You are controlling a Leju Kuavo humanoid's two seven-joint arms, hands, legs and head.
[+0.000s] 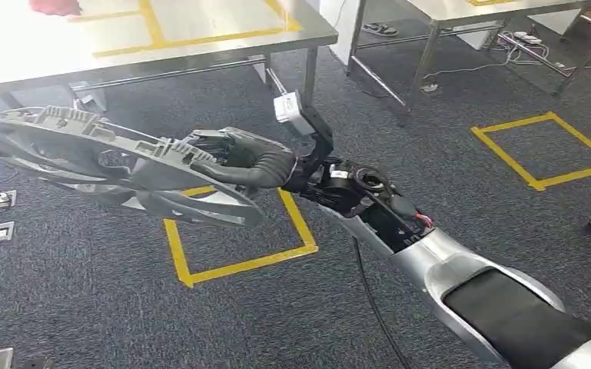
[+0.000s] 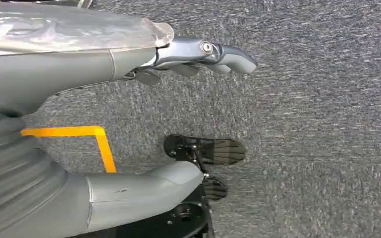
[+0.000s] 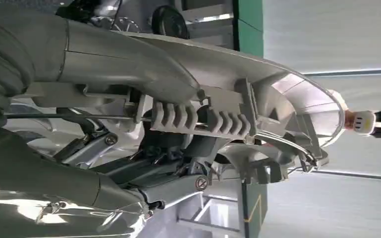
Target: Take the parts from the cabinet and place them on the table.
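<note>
Your right hand (image 1: 234,157) has its fingers (image 3: 178,116) clamped on the grey part (image 1: 84,154), held in the air above the carpet, short of the table (image 1: 200,38). Your left hand (image 2: 198,52) hangs empty, fingers loosely apart. Keep the part level, clear the table's near edge, then set it down.

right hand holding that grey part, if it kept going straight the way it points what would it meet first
Probably the steel table: the right hand points up-left, the grey plastic part leading. Depth is unclear; it might pass under the tabletop.
</note>
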